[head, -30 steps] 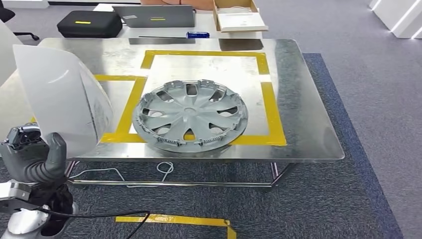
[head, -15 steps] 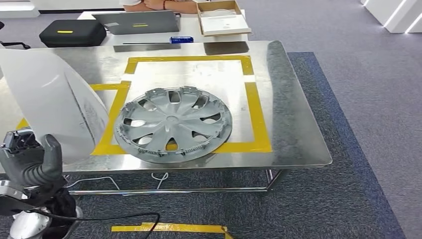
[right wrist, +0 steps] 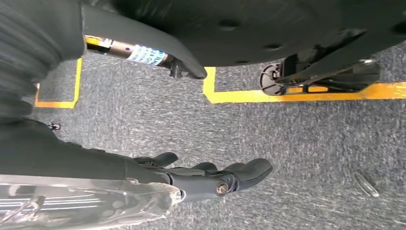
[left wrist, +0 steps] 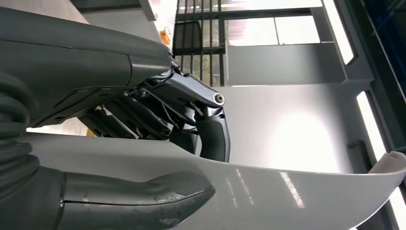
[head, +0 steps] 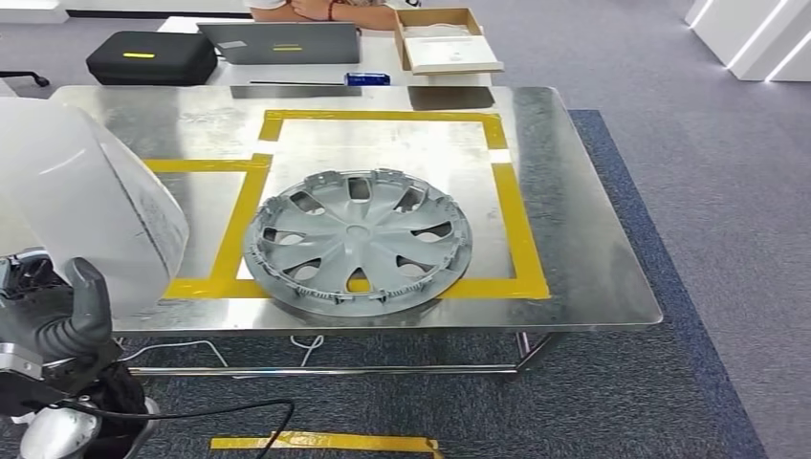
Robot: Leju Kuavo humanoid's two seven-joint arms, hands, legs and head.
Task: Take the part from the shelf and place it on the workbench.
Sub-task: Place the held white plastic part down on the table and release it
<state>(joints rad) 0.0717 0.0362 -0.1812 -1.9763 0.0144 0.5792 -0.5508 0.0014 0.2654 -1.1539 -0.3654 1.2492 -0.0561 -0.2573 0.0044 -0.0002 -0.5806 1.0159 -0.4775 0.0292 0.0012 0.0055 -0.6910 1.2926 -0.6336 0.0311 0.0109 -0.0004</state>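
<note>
The left hand grips a white curved panel by its lower edge — thumb on one face, fingers on the other — holding it upright beside the hubcap on the steel worktop. This looks like the carry-and-place step; next, lay it on bare metal beside the hubcap. The right hand hangs released.
</note>
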